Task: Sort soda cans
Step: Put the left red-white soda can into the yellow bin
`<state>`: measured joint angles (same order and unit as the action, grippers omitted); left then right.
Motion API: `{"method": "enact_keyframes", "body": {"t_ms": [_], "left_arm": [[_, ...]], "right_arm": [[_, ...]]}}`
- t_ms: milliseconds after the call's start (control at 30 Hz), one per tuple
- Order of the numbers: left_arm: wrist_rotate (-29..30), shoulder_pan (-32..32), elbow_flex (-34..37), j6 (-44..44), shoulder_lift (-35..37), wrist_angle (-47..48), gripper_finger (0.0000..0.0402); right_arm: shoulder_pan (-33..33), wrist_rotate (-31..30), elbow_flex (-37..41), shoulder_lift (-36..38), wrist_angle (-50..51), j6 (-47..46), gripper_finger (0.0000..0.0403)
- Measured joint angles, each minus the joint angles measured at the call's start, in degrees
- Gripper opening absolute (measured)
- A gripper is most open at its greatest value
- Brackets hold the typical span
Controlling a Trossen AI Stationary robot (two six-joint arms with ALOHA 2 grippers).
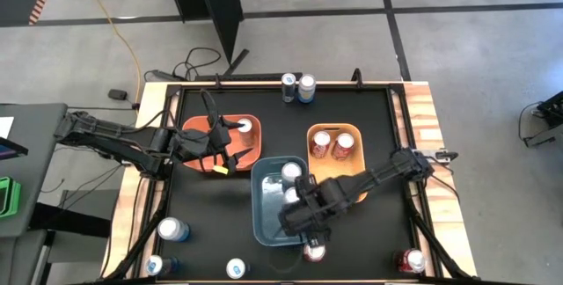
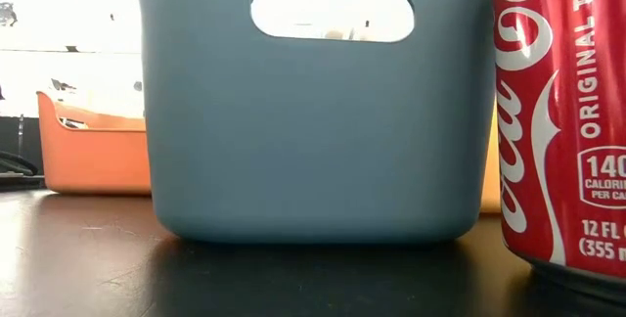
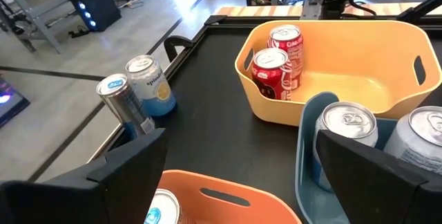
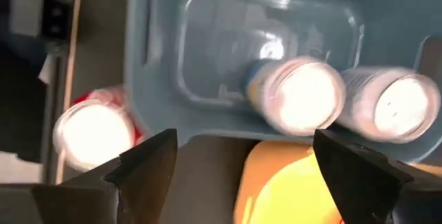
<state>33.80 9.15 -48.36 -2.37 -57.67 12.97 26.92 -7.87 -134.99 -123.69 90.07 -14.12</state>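
The right gripper (image 1: 302,221), fingers spread and empty, hovers over the blue rectangular plastic bin (image 1: 266,232) at lower centre of the high view, above the red metal soda can (image 1: 314,251) just outside its near wall. Descending off-line, a finger could clip the rim or tip the can. Farther up-left, the left gripper (image 1: 220,149), also spread, sits over the orange bin (image 1: 198,131).

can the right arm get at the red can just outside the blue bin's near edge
Probably yes. The right gripper hovers with jaws open over the blue bin's near end, and the red can stands just beyond on open table, nothing between.
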Motion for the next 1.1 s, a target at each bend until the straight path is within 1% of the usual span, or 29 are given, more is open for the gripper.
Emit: {"method": "enact_keyframes", "body": {"t_ms": [167,400,533,633,667,767,867,933,967,1033,1100], "left_arm": [[0.0,0.0,0.0,-0.8,0.0,0.0,0.0366],[-0.2,0.0,0.0,-2.0,-0.1,0.0,0.0366],[-0.2,0.0,0.0,-2.6,-0.1,0.0,0.0366],[-0.3,0.0,0.0,-3.0,-0.1,0.1,0.0366],[-0.3,0.0,0.0,-3.1,-0.1,0.1,0.0366],[-0.3,0.0,0.0,-3.3,-0.1,0.1,0.0366],[-0.3,0.0,0.0,-3.3,-0.1,0.0,0.0366],[-0.2,0.0,0.0,-3.3,-0.1,0.0,0.0366],[-0.2,0.0,0.0,-3.3,-0.1,0.0,0.0366],[-0.5,0.0,0.0,-3.1,-0.5,-0.5,0.0366],[-2.1,0.0,0.0,-2.8,-1.3,-1.5,0.0366]], "right_arm": [[4.5,0.0,0.2,0.8,0.0,-7.6,0.0354],[12.3,0.0,0.2,1.7,-1.3,-22.2,0.0354],[15.5,0.0,2.1,1.7,-5.8,-28.6,0.0354],[16.9,0.0,3.3,1.6,-6.9,-31.9,0.0354],[17.2,0.0,3.7,1.6,-6.1,-33.3,0.0354],[18.6,0.5,4.2,1.6,0.3,-38.4,0.0354],[20.7,1.3,6.2,2.8,-0.4,-40.6,0.0354],[21.9,1.3,6.2,3.1,0.1,-43.9,0.0354],[22.7,0.8,6.2,3.4,0.0,-44.8,0.0354],[24.3,-2.4,6.2,3.7,-0.1,-46.6,0.0354],[24.9,-4.8,6.2,3.7,0.0,-48.3,0.0354]]}}
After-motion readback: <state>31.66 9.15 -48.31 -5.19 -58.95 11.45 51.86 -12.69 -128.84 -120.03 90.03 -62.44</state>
